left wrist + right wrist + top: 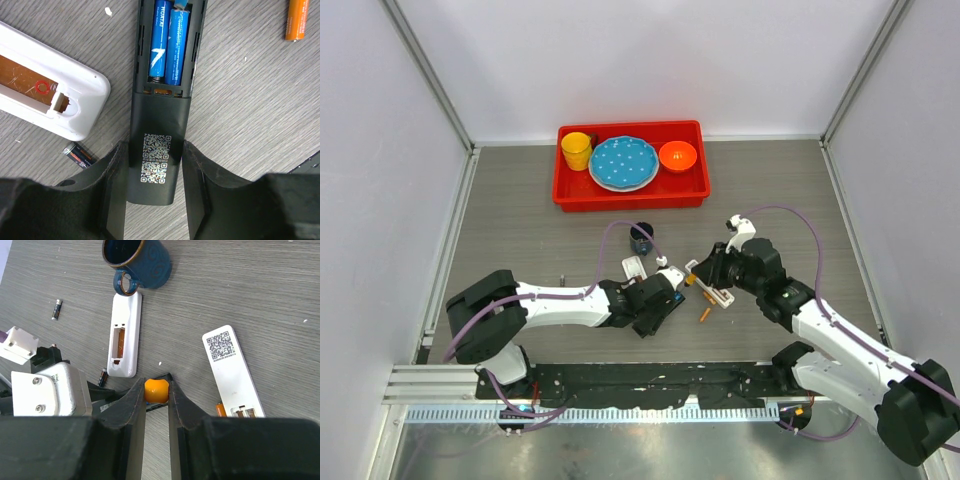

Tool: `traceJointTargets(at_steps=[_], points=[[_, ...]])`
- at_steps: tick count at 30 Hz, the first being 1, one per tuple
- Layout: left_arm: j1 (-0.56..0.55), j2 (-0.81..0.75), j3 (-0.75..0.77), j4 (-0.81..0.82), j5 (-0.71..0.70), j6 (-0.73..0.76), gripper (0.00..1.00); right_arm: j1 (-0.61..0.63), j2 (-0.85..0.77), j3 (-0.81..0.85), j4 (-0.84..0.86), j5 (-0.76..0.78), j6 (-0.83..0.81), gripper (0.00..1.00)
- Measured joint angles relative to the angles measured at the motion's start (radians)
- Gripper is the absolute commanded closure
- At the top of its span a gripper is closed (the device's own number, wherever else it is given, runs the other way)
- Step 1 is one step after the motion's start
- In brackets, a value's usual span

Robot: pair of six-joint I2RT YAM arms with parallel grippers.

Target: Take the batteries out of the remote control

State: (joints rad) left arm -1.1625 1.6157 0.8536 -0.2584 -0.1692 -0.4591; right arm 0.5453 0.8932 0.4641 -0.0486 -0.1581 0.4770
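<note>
Left fingers (112, 185) clamped on the black remote (157, 125), two blue batteries (170, 40) in its open bay, right fingers (132, 410) pinching an orange battery (156, 390) (a white remote (50, 100) lies just beside the black one).

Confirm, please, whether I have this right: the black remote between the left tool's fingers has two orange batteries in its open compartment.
Not quite: the two batteries in the black remote are blue, not orange, as the left wrist view shows. The rest stands: the remote sits between the fingers of the left tool, its compartment open.
</note>
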Motion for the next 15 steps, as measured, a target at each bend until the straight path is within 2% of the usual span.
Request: traceJointTargets(at_steps=[15], points=[[0.0,0.002,0.001,0.001,0.006,0.003,1.0,-0.004,-0.042,0.0,-0.051,-0.002,0.0,0.99]])
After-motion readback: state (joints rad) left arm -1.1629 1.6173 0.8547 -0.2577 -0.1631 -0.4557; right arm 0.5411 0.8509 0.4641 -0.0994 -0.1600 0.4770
